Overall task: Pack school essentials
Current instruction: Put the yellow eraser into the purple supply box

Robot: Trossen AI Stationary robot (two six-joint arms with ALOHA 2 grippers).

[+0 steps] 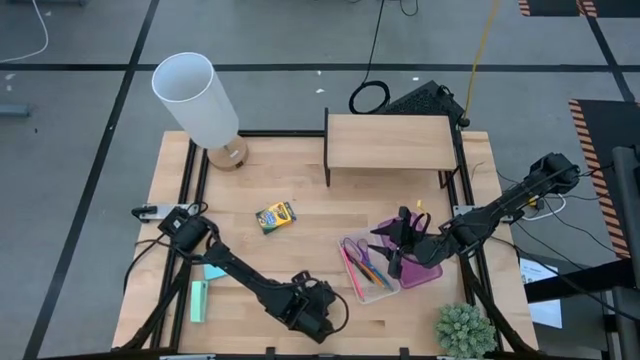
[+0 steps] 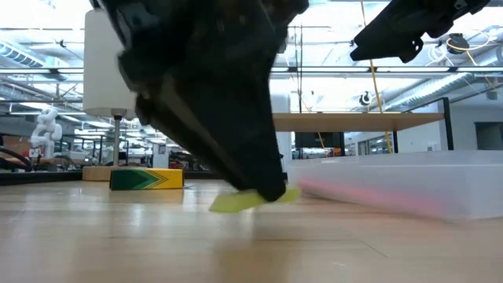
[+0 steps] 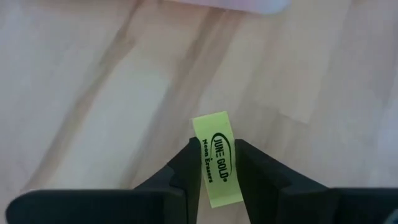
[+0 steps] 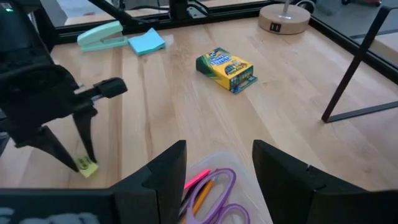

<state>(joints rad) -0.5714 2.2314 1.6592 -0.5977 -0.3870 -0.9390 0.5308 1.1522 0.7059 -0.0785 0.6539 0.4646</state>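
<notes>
The left gripper [image 3: 217, 180] pinches the yellow eraser [image 3: 217, 158] near the worktop's front edge, its tip touching the wood, likely for carrying to the clear tray [image 1: 385, 290]. Above that tray, holding scissors [image 4: 214, 190] and pens, the right gripper [image 4: 217, 163] hovers with fingers spread and empty; the crayon box [image 1: 275, 216] lies mid-worktop.

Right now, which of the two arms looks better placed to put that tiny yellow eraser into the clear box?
The left. Its gripper is shut on the yellow eraser at the tabletop, close beside the clear box. The right gripper hangs open and empty over the box.
</notes>
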